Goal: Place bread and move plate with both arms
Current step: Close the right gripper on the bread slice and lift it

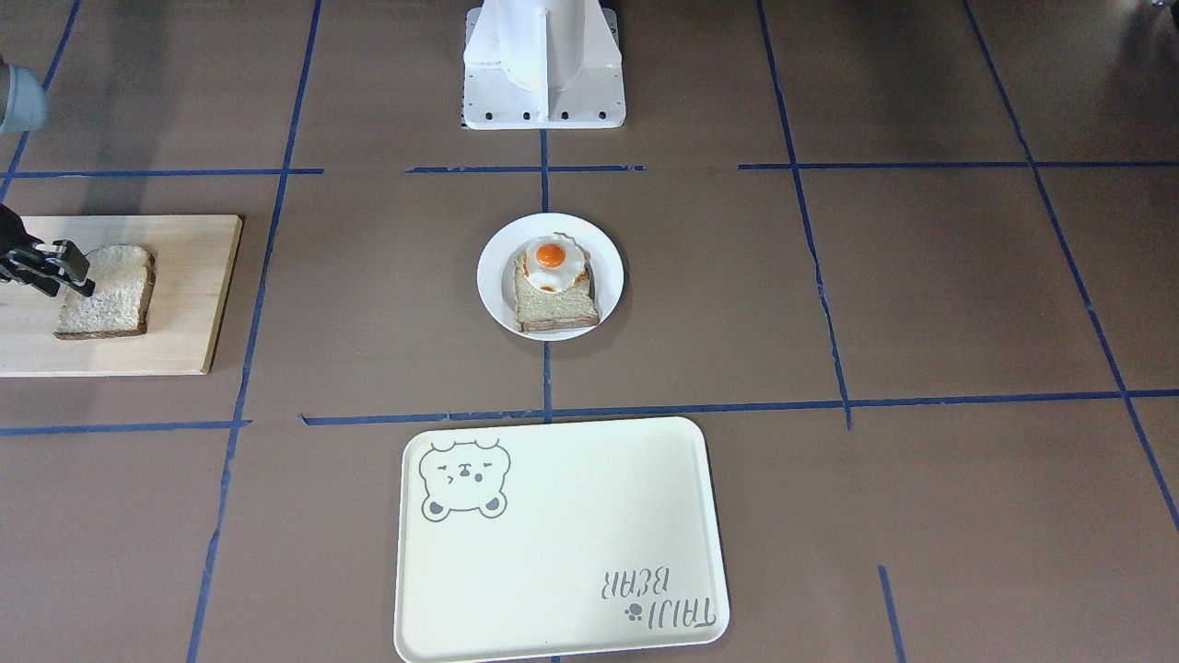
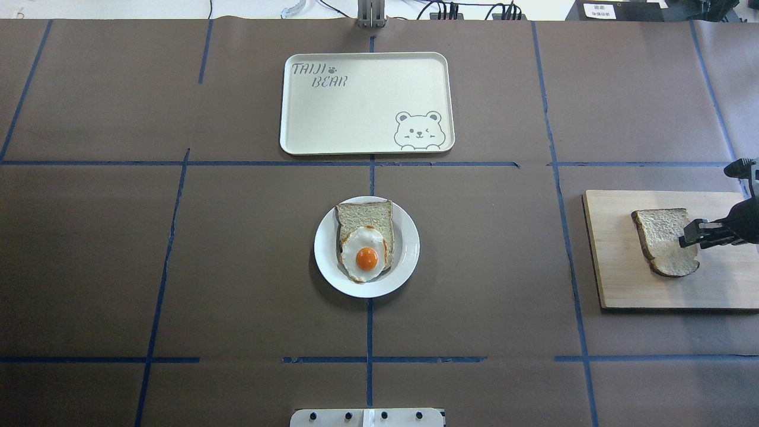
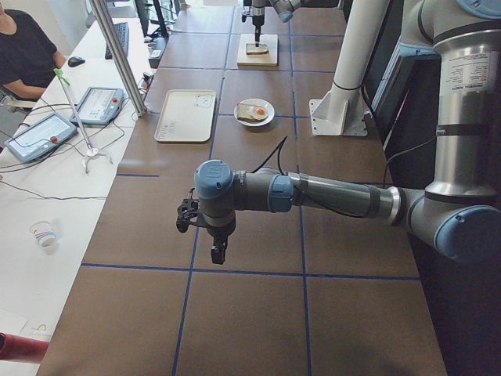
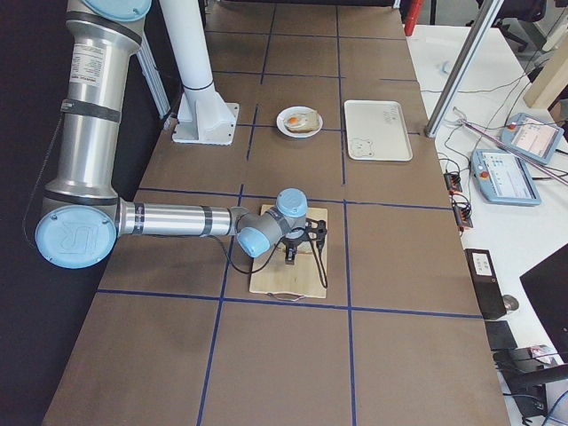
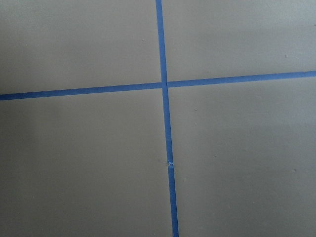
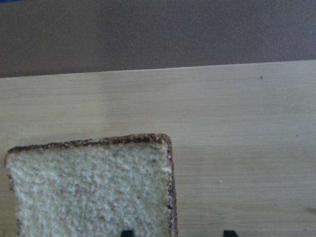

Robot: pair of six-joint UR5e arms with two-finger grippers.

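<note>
The plain bread lies flat on a wooden board at the table's right end; it also shows in the front view and the right wrist view. My right gripper is open just above the bread's edge, one fingertip over the slice and the other over the board. The white plate sits at the table's centre with an egg-topped slice on it. My left gripper hangs over bare table far from the plate. It is open.
A cream bear tray lies beyond the plate on the far side of the table. The robot's white pedestal stands on the near side. Blue tape lines cross the brown table.
</note>
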